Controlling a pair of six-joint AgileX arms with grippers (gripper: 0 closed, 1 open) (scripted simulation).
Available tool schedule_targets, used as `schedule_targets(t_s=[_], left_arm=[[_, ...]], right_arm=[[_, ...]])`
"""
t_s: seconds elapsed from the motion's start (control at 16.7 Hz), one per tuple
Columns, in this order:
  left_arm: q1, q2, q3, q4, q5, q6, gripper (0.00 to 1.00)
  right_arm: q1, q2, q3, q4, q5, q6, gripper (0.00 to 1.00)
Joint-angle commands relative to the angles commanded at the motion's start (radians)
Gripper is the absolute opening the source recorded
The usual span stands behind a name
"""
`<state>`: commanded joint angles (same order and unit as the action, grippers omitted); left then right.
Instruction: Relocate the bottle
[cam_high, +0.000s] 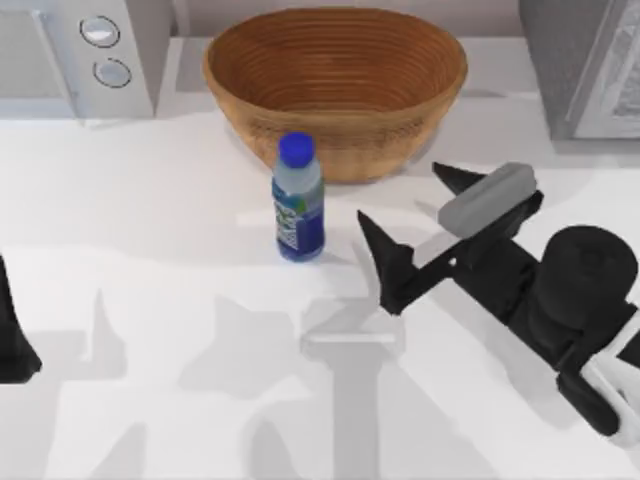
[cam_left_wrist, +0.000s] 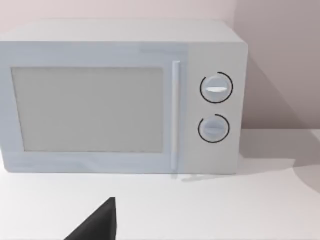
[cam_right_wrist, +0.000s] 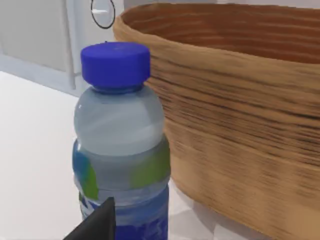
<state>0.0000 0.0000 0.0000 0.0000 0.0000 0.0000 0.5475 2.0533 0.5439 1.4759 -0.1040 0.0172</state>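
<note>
The bottle (cam_high: 298, 200) stands upright on the white table just in front of the woven basket (cam_high: 335, 85); it is clear, with a blue cap and a blue-green label. My right gripper (cam_high: 402, 195) is open a short way to the bottle's right, its jaws facing the bottle with nothing between them. The right wrist view shows the bottle (cam_right_wrist: 119, 145) close up beside the basket wall (cam_right_wrist: 240, 130), with one dark fingertip (cam_right_wrist: 100, 222) in front of it. My left arm (cam_high: 12, 340) is parked at the table's left edge, and one fingertip (cam_left_wrist: 100, 222) appears in its wrist view.
A white microwave (cam_high: 85, 55) stands at the back left, and the left wrist view faces the microwave (cam_left_wrist: 120, 100). A grey appliance (cam_high: 585, 65) fills the back right corner. Open tabletop (cam_high: 200, 400) lies in front of the bottle.
</note>
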Motion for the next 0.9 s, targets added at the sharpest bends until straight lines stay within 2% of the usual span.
schedule_targets(t_s=[0.36,0.9], left_arm=[[0.000,0.000,0.000,0.000,0.000,0.000,1.00],[0.000,0.000,0.000,0.000,0.000,0.000,1.00]], right_arm=[[0.077,0.273,0.082,0.212,-0.015,-0.010,1.00],[0.081,0.293,0.121,0.193,-0.013,-0.011,1.00]])
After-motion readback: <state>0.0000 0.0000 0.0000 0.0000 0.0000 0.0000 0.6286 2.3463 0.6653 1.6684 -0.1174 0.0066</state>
